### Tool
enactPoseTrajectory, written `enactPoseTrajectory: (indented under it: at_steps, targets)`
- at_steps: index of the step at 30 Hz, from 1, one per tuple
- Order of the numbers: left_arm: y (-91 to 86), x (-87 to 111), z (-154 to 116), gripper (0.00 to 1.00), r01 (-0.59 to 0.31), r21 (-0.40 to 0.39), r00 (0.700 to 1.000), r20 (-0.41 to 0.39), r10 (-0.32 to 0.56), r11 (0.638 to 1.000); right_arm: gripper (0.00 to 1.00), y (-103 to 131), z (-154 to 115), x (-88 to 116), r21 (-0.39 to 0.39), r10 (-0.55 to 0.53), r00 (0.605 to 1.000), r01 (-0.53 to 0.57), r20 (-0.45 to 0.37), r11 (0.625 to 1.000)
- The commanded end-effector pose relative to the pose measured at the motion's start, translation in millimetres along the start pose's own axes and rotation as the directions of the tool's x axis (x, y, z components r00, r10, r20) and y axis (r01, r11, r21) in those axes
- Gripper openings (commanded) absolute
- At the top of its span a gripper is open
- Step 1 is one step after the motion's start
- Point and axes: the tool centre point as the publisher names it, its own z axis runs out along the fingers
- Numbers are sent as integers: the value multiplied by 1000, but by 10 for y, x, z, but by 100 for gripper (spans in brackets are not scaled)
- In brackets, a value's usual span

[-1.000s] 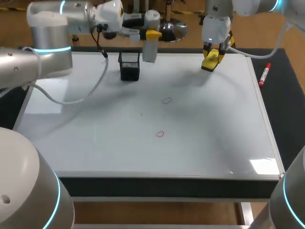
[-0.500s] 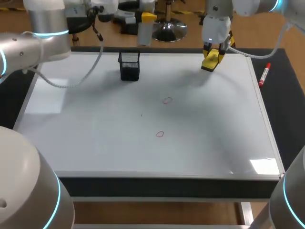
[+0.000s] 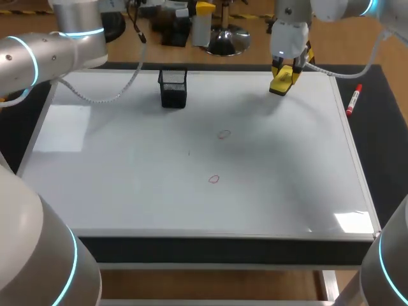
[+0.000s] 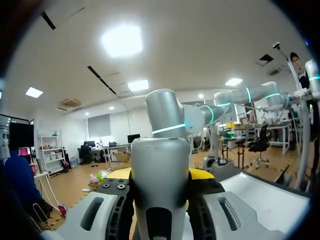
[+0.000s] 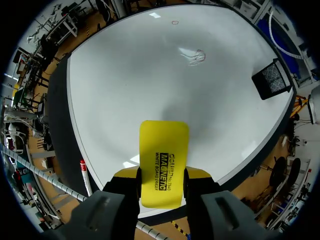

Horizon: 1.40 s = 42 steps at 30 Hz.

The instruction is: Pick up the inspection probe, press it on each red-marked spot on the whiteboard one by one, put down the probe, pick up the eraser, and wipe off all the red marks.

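Inspection probe, a single pale grey cylinder with a rounded end, sits clamped in the left tool. The yellow tips press on it from two sides, and it is held past the far edge of the white whiteboard. In the left wrist view the probe fills the space between that tool's fingers, touching both.

One flat yellow rectangular eraser is gripped in the right tool above the whiteboard's far right part. The right wrist view shows the eraser held by its sides between the yellow tips of the tool. Its face carries a block of black lettering.

Two small red-marked spots are drawn near the middle of the whiteboard, one farther and one nearer, well apart from each other. Both also show ahead of the eraser in the right wrist view.

One black mesh holder stands upright on the whiteboard near its far edge. One white marker pen with a red cap lies on the dark desk, just beside the whiteboard's right edge.
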Motion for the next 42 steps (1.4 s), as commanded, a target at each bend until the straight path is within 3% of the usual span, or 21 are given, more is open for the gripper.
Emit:
enactPoseTrajectory:
  at_steps: [1, 10, 34, 42]
  targets:
    - [59, -123, -11, 0, 10, 6, 986, -169, -8, 1000, 0, -7, -16, 3, 1, -2, 1000, 2, -3, 1000]
    - [77, -211, -10, 0, 12, 5, 985, -172, -11, 1000, 0, -7, -16, 3, 1, -2, 1000, 2, -3, 1000]
    - [77, -211, -10, 0, 12, 5, 985, -172, -11, 1000, 0, -7, -16, 3, 1, -2, 1000, 2, -3, 1000]
    - [77, -211, -10, 0, 12, 5, 985, -172, -11, 1000, 0, 255, -103, 52, 76, -51, 999, 52, -10, 996]
